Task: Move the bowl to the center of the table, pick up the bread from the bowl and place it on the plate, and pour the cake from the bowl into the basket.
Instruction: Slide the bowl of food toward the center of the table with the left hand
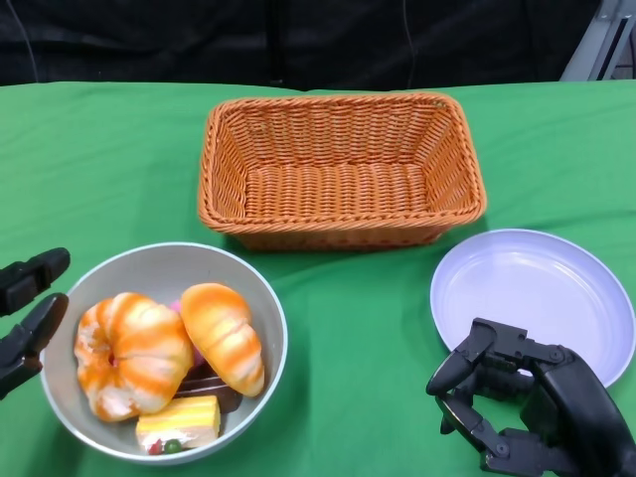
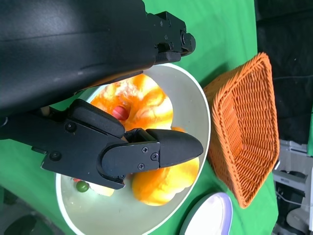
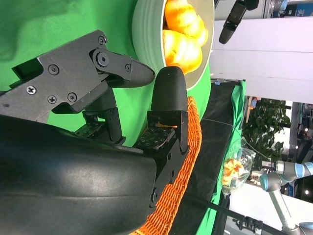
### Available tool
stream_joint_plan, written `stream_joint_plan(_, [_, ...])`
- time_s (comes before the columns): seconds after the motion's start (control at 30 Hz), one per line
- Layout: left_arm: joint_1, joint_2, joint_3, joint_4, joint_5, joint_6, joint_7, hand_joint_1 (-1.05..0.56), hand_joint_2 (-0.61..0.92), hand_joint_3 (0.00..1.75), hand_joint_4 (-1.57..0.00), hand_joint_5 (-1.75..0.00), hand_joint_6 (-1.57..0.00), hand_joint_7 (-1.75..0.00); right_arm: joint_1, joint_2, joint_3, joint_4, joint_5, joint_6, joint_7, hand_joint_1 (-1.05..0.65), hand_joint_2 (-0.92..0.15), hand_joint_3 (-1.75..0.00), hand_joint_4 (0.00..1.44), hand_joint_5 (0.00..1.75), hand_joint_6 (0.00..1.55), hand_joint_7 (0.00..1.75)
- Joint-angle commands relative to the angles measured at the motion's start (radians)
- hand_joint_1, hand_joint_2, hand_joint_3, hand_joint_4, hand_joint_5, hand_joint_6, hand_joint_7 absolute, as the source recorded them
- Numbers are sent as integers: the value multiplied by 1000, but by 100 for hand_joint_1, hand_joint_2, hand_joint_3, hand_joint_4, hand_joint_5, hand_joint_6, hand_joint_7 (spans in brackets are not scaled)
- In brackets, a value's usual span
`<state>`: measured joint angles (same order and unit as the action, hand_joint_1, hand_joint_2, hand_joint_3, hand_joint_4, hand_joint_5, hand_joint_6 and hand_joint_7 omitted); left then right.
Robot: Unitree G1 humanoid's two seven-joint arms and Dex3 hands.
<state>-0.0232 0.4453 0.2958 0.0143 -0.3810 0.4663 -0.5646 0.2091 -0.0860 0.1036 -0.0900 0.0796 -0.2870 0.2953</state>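
A grey bowl (image 1: 159, 266) sits at the near left of the green table. It holds a round orange bread (image 1: 129, 353), a long glazed bread (image 1: 225, 336) and a yellow cake slice (image 1: 179, 422). My left hand (image 1: 30, 310) hovers just off the bowl's left rim, fingers apart and holding nothing. In the left wrist view its fingers (image 2: 161, 147) reach over the bowl (image 2: 193, 107) and the bread (image 2: 161, 183). My right hand (image 1: 537, 407) is at the near right beside the plate (image 1: 537, 288), fingers loosely bent and empty. The wicker basket (image 1: 338, 169) stands empty at the back centre.
The right wrist view shows my right hand (image 3: 122, 98), the bowl's rim (image 3: 144, 34), bread (image 3: 183, 29) and basket edge (image 3: 183, 186). Beyond the table's far edge are a dark backdrop and another robot arm (image 3: 283, 171). Green cloth lies bare between bowl and plate.
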Motion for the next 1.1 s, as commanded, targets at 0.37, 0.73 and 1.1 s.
stream_joint_plan(0.37, [12, -5, -19, -56, -12, 84, 48, -70, 92, 55, -1, -1, 0, 0, 3, 1, -3, -14, 5, 1, -11, -22, -61, -81, 70, 152, 73, 120])
stream_joint_plan(0.73, [1, 7, -60, -55, -1, 112, 43, -70, 92, 59, -1, -1, 0, 0, 3, -1, -2, -14, 7, -6, -9, -22, -60, -84, 72, 152, 73, 120])
stream_joint_plan(1.1, [-12, 1, -96, -58, -18, 145, 29, -71, 92, 56, -1, 0, 0, 0, 9, 3, 7, -30, 0, 15, -17, -21, -59, -85, 71, 152, 72, 119])
